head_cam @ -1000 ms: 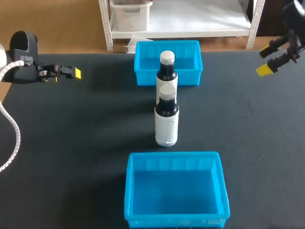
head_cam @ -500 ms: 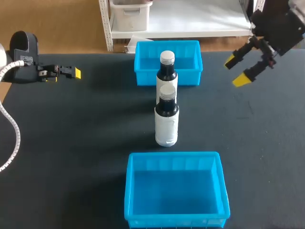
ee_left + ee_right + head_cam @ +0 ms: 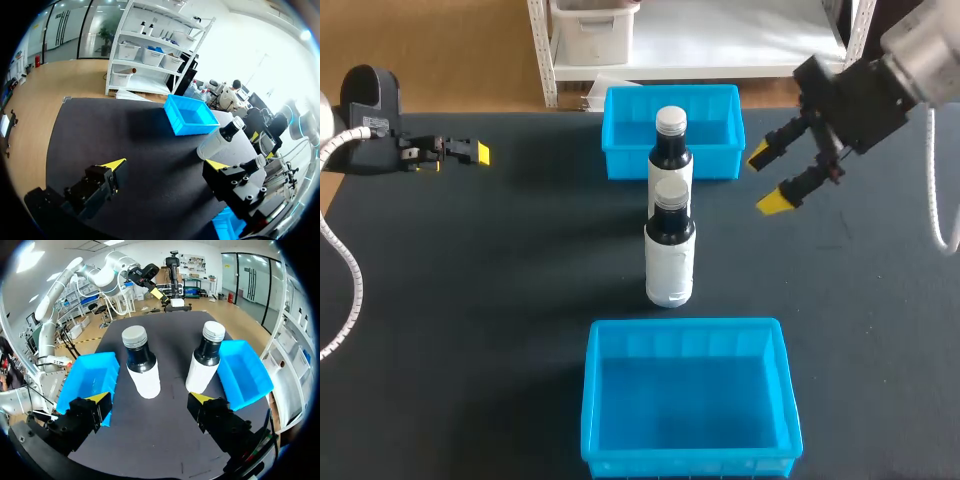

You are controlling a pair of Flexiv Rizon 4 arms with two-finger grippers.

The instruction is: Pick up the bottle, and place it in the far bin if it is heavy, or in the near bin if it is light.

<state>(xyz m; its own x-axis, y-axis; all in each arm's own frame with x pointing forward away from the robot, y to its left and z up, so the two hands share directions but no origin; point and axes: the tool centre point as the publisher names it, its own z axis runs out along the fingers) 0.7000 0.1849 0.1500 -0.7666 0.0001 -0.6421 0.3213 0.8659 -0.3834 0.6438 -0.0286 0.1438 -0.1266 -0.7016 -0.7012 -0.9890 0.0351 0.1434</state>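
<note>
Beside far bottle (image 3: 670, 140) | right gripper (image 3: 766, 180) spread, tilted | left gripper (image 3: 166, 164) tilted too

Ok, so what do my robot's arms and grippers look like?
Both end in black, blocky heads with two black jaws tipped bright yellow. The right arm is silver-grey, with a thin white cable alongside. The left arm shows a rounded black housing and a ribbed white hose.

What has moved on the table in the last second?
The right pincer swung inward from the right, open and empty, toward the near bottle and far bottle. The left pincer, both bottles, the near bin and far bin stayed put.
</note>
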